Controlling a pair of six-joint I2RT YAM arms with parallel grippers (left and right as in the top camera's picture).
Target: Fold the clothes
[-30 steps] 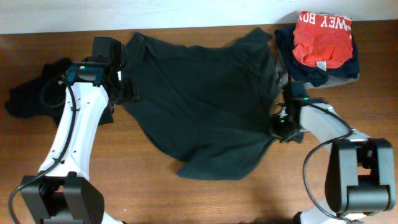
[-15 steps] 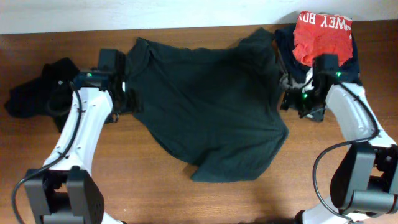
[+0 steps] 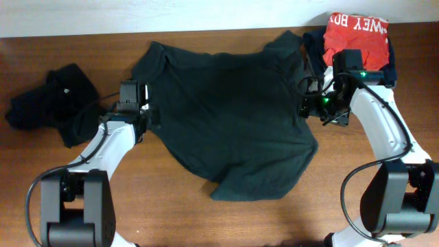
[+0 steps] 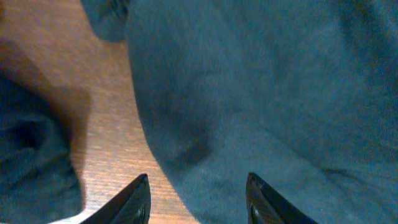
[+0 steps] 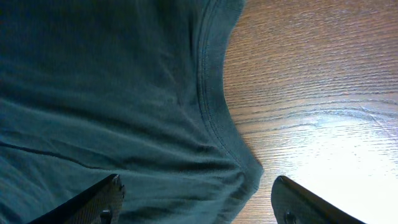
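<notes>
Overhead. The T-shirt (image 3: 233, 116), dark green, lies spread across the middle of the table (image 3: 164, 206), roughly flat, its lower hem bunched and skewed. We see no fold in it yet, so we judge the step to be laying out and squaring up before the first fold. The left gripper (image 3: 148, 115) sits at the shirt's left edge on a low, outstretched arm. The right gripper (image 3: 306, 106) sits at the right edge, its forearm angled in from the near right corner. A black garment (image 3: 48, 103) lies crumpled at far left, apart from the shirt. A pile (image 3: 357, 68) topped by a red cloth (image 3: 357, 34) with white lettering sits at the far right.

Left wrist. The fingers stand apart, moderately wide, holding nothing. The shirt's edge runs beneath them, with bare wood and the black garment off to the side.

Right wrist. The fingers are spread very wide and empty, looking straight down on the stitched hem where it meets wood.

Next move, as we judge it: the left gripper must come down on its edge, pinch it, then move it to take out the slack.
</notes>
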